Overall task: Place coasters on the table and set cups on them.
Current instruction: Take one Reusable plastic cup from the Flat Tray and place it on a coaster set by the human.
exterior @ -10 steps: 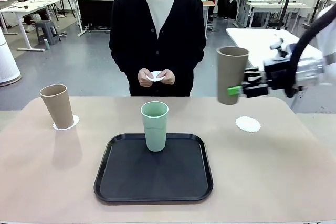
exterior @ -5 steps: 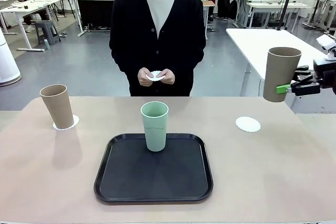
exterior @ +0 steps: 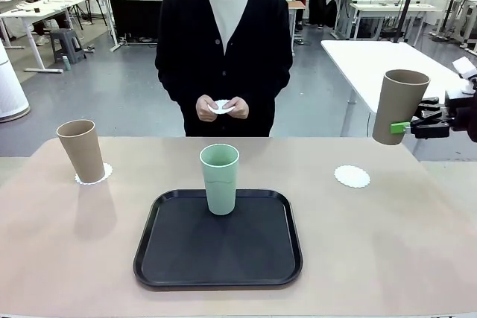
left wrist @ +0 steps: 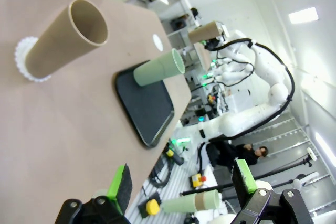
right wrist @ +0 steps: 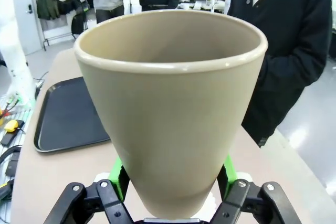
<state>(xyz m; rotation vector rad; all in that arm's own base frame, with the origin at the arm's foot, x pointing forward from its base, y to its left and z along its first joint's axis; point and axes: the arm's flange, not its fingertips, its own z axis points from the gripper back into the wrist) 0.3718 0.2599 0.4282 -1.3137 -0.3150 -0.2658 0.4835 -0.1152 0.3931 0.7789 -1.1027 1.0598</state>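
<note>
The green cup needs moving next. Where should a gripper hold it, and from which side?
Probably clamp the mint green cup mid-wall, coming in level from either side: it stands upright on the black tray, handleless, round and widening upward.

The right gripper (exterior: 403,126) is clamping the tan cup (exterior: 400,106) near its base, above the table's (exterior: 387,258) far right corner. The left gripper (left wrist: 182,181) is holding its jaws spread wide, empty.

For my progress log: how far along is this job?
Done: one tan cup stands on the left coaster. In hand: right gripper holds the second tan cup aloft; right coaster is bare. Left: green cup on the tray, third coaster in the person's hands.
</note>
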